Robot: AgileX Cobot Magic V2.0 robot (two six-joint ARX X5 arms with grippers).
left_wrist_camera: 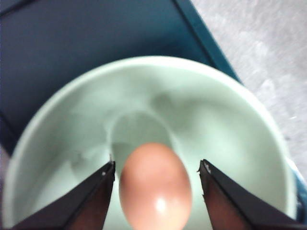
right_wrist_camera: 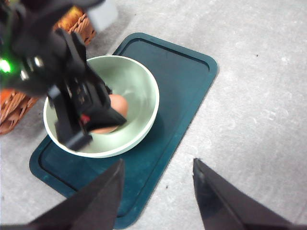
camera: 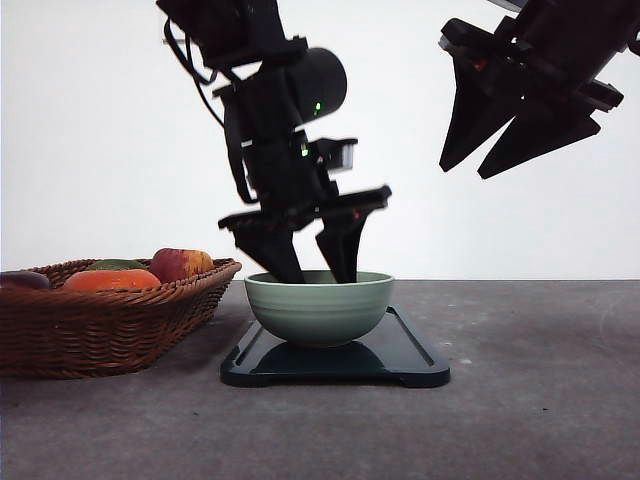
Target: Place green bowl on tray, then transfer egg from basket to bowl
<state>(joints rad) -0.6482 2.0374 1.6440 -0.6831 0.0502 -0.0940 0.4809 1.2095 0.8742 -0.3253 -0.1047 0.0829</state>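
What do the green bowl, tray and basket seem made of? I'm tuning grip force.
Green bowl: glazed ceramic or hard plastic, smooth with a soft sheen; can't tell which. Tray: likely moulded plastic, dark and slightly glossy, reflecting the bowl. Basket: woven wicker, brown strands with a braided rim.

Bare table across roughly the right third of the front view, open for a pass. Centre blocked: bowl on tray, left gripper dipped inside with fingers spread. Inside the bowl, egg sitting between those fingers, slim gaps each side in the left wrist view. Lower left crowded by basket heaped with produce, just beside the tray. Upper right taken by right gripper, hanging high with fingers apart, free air beneath down to the table.
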